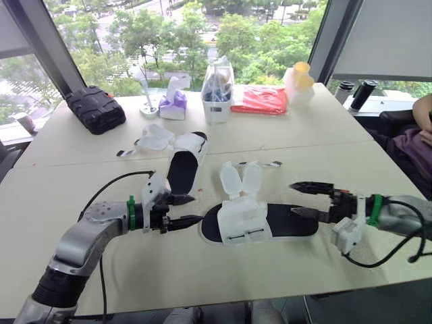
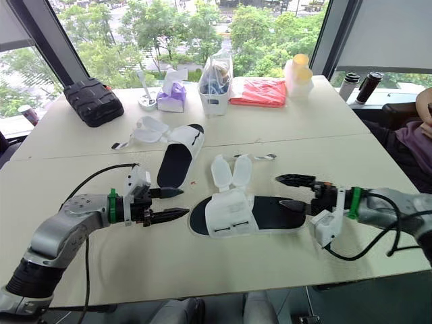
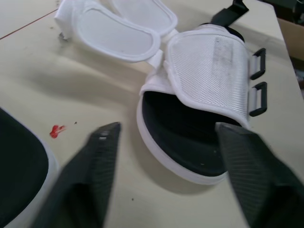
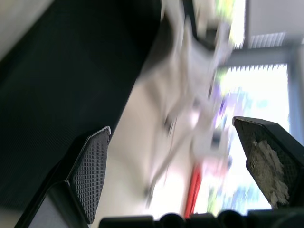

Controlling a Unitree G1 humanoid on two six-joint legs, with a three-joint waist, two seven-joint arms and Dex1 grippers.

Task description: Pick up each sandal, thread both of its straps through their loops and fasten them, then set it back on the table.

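**Two grippers are flanking an unfastened sandal**

Both sandals are lying on the pale beige table (image 1: 81, 256). The near sandal (image 1: 243, 219), a black-soled slide with a white mesh upper, is resting lengthwise between the arms. Its two white padded straps (image 1: 241, 181) are lying flipped open, away from the robot, and nothing is passing through the black plastic loops (image 3: 256, 88) on the upper.

The left gripper (image 1: 196, 208) is hovering just beside the toe with its fingers spread, holding nothing. The right gripper (image 1: 294, 199) is moving quickly past the heel, likewise spread and empty. Its lower finger is reaching over the heel edge, though we cannot tell whether it is touching. We are reading this placement as preparation for lifting the sandal by the toe with the left gripper, which would leave the straps free for threading.

The far sandal (image 1: 183, 169), of the same make, is lying just behind the left gripper with its straps splayed toward the robot's left. We are judging it close enough to be nudged during a lift.

Farther back, a black ribbed case (image 1: 96, 108), a purple tissue box (image 1: 174, 104), a white caddy (image 1: 217, 91) and a red packet (image 1: 260, 100) are sitting well apart from the work. A person (image 1: 422, 128) is sitting at the table's right edge.
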